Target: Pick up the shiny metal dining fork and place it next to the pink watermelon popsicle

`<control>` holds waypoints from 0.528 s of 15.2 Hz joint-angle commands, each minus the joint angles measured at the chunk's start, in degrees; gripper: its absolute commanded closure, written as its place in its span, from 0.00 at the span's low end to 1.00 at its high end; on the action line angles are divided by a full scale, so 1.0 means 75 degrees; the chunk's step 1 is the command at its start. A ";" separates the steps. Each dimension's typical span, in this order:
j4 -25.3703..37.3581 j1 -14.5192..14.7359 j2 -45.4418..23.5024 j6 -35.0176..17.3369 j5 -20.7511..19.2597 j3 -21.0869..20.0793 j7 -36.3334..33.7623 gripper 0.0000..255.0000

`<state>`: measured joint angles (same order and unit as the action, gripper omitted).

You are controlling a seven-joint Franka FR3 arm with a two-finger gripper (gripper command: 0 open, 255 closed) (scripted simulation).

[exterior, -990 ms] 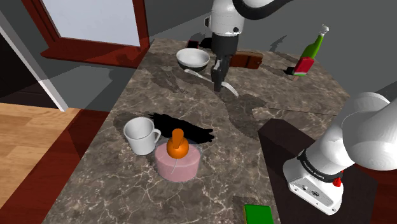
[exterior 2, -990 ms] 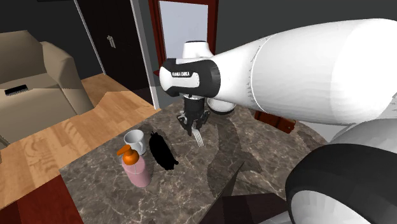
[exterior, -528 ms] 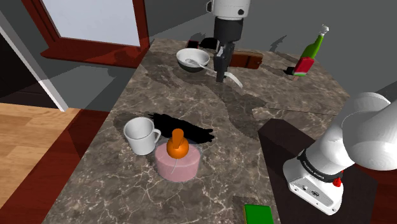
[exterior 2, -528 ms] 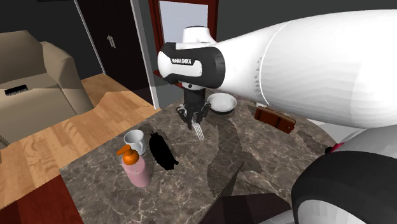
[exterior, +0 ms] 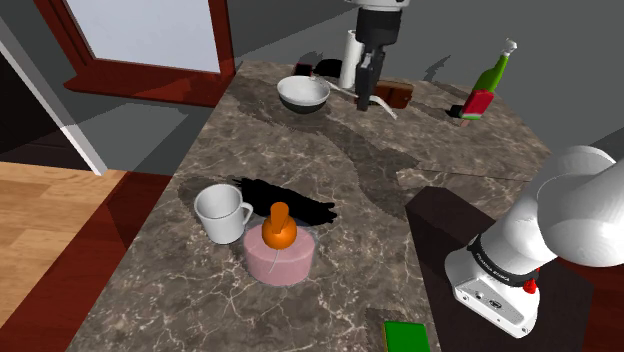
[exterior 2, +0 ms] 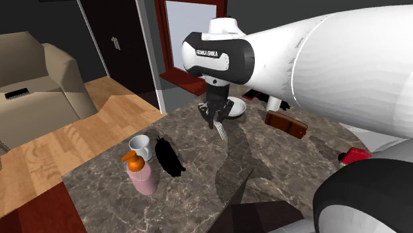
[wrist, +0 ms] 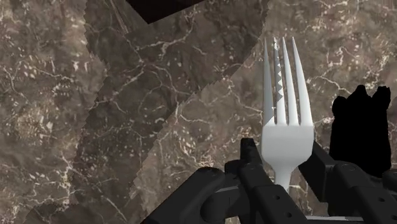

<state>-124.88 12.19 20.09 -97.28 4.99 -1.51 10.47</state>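
Aloft, pincer (wrist: 280,167) pinches fork (wrist: 286,127) at the handle, tines jutting beyond its tips. Popsicle (exterior: 480,100) sits well apart from pincer, toward shoulder view's right. Carry level, lower gently onto tabletop (exterior: 300,170), release just beside it.

Pale grey fork (wrist: 286,127) clamped in claw (wrist: 284,167), tines pointing outward (held aloft); red-and-green popsicle (exterior: 487,88) well apart.
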 commanded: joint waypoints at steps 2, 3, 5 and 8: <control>-0.0131 -0.0238 0.0115 0.0024 -0.0210 0.0377 0.0551 1.00; -0.0144 -0.0318 0.0135 0.0042 -0.0284 0.0505 0.0732 1.00; -0.0145 -0.0476 0.0150 0.0073 -0.0433 0.0761 0.1094 1.00; -0.0084 -0.0715 0.0108 0.0109 -0.0651 0.1144 0.1641 1.00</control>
<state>-125.82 7.47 20.94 -96.74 0.72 6.03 21.23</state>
